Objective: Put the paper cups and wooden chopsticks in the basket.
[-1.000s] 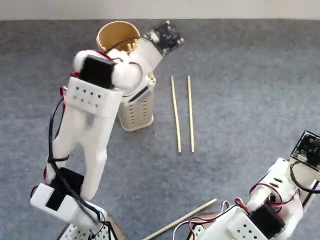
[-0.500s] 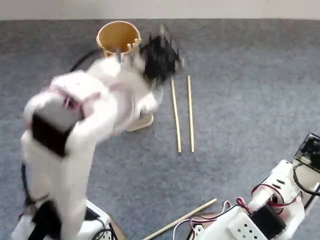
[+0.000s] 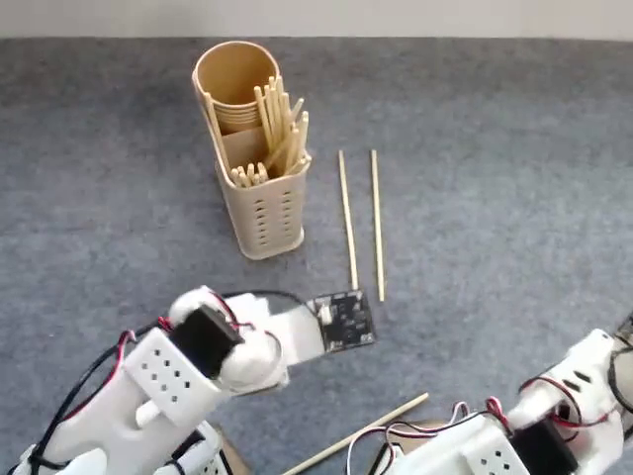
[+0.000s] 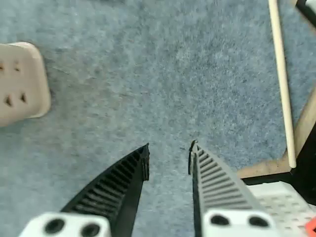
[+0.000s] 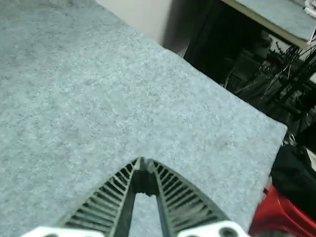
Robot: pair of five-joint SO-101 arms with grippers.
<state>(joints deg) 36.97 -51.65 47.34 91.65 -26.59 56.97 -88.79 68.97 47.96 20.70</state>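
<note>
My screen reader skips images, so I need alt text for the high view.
A beige basket holding paper cups and wooden chopsticks stands on a grey mat. Two loose chopsticks lie beside it; a third lies at the near edge.

The white plastic left arm (image 3: 198,366) sits folded low at the near edge, its wrist with a black circuit board (image 3: 344,322) stretched forward. The left gripper (image 4: 169,148) points downward, and its black ribbed fingers (image 4: 118,182) are parted with a clear gap between the tips. The white plastic right arm (image 3: 554,435) crouches at the near right corner. The right gripper (image 5: 143,165) has its tips pressed together, holding nothing.
</note>
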